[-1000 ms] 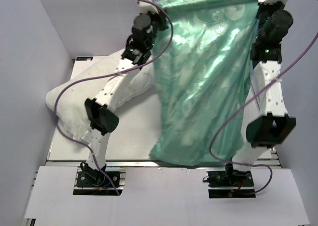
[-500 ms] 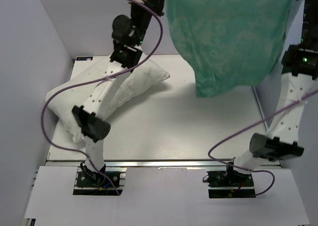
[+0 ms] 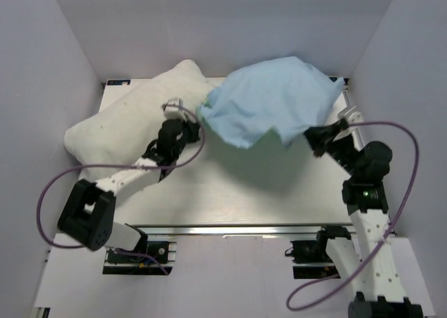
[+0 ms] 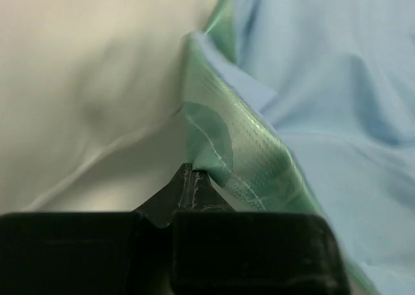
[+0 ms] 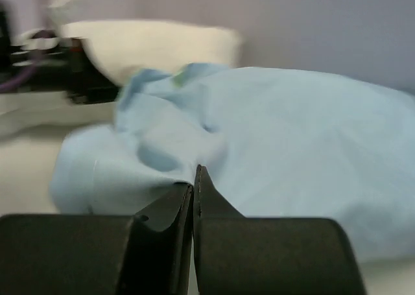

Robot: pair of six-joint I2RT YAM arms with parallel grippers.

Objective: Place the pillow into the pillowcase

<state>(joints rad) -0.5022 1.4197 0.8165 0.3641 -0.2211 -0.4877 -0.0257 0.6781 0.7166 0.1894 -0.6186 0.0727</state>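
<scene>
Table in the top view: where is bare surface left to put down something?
The near middle of the table is bare, bordered by the left arm, the pillowcase and the right arm. The far half is crowded: pillow left, pillowcase beside it.

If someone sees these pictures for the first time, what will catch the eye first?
The pillowcase, light-blue side out, puffs up in a mound at the rear middle of the table, its edges pinched by the left gripper and the right gripper. The plump white pillow lies at rear left, outside it.
</scene>
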